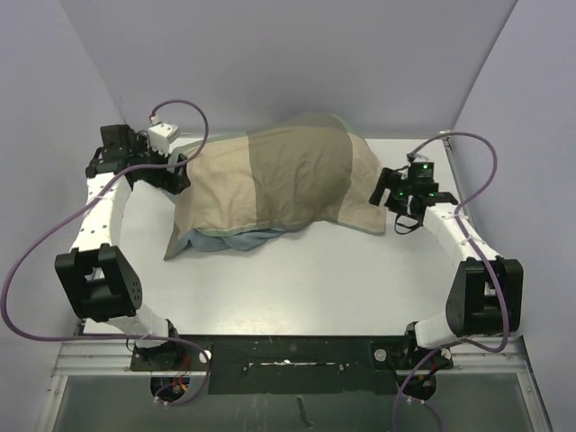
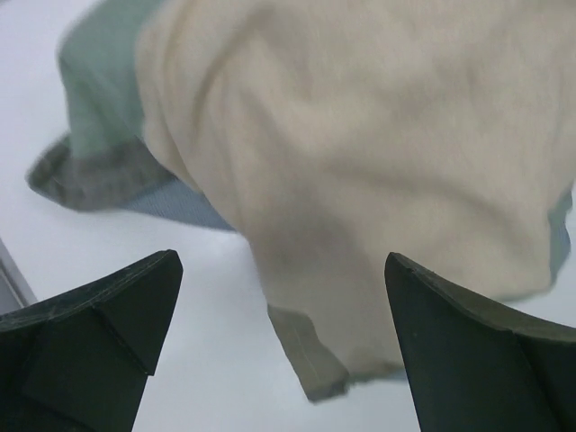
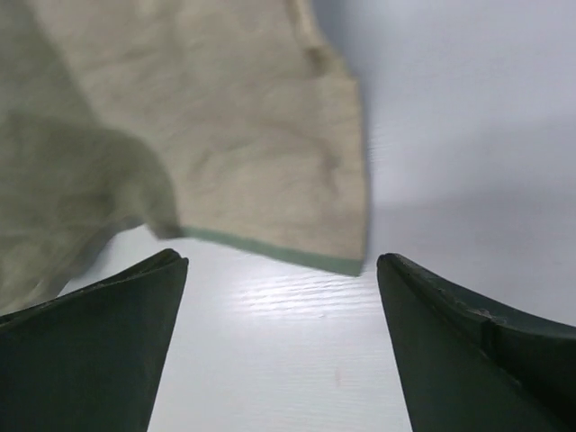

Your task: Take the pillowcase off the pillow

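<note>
The limp patchwork pillowcase (image 1: 270, 180) of beige, tan and olive fabric lies plump on the white table (image 1: 315, 279) between the spread, empty left gripper (image 2: 281, 259) and right gripper (image 3: 281, 258); the pillow, unseen, is judged inside, removal not yet done.

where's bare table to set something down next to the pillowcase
The broad strip of table between the pillowcase and the arm bases is bare. Crowded at both ends, where the left tool and right tool sit beside the fabric.
</note>
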Motion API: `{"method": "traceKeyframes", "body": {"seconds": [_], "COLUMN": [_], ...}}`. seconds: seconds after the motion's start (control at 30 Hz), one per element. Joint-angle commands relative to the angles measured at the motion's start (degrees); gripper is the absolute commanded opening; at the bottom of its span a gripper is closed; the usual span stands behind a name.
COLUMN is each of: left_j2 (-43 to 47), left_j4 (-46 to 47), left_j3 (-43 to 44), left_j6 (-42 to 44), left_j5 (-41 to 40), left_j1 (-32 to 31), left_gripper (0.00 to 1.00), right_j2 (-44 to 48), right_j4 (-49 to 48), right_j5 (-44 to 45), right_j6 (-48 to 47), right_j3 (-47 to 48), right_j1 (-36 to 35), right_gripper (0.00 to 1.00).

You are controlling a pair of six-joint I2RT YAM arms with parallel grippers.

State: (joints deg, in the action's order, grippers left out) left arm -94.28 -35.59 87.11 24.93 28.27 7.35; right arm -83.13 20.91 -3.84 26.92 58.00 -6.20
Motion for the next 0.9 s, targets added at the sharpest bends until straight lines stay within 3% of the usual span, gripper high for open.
{"method": "traceKeyframes", "body": {"seconds": [0.0,0.13,0.23,0.4,0.53,0.7,0.8,0.87], "left_j2": [6.1,5.6,6.2,7.2,7.5,7.0,6.4,6.3], "left_j4": [-15.6,-22.6,-22.1,-12.2,-1.7,6.9,8.3,8.3], "left_j3": [-7.9,-13.1,-18.9,-25.4,-29.4,-33.0,-33.5,-33.5], "left_j6": [13.1,19.6,23.3,19.9,15.1,13.3,12.2,12.1], "left_j5": [10.7,13.9,13.2,12.8,10.4,6.5,6.2,5.8], "left_j1": [5.1,8.5,8.7,8.7,7.6,6.1,6.0,6.1], "left_gripper": [0.98,0.98,0.98,0.98,0.98,0.82,0.66,0.45], "right_j2": [-2.9,-8.4,-12.2,-17.0,-21.1,-22.7,-22.9,-21.7], "right_j4": [4.2,2.7,0.7,-0.8,0.1,1.3,2.9,2.8], "right_j5": [-0.3,-1.5,-2.5,-2.3,-0.2,4.7,8.1,9.3], "right_j6": [-2.4,-2.9,-3.3,-5.2,-6.4,-6.3,-5.8,-5.4], "right_j3": [4.6,6.1,6.4,7.5,9.6,10.0,10.3,9.3], "right_j1": [5.6,6.5,6.3,3.8,1.1,-3.6,-5.6,-6.2], "right_gripper": [0.97,0.98,0.98,0.99,0.93,0.72,0.44,0.21]}}
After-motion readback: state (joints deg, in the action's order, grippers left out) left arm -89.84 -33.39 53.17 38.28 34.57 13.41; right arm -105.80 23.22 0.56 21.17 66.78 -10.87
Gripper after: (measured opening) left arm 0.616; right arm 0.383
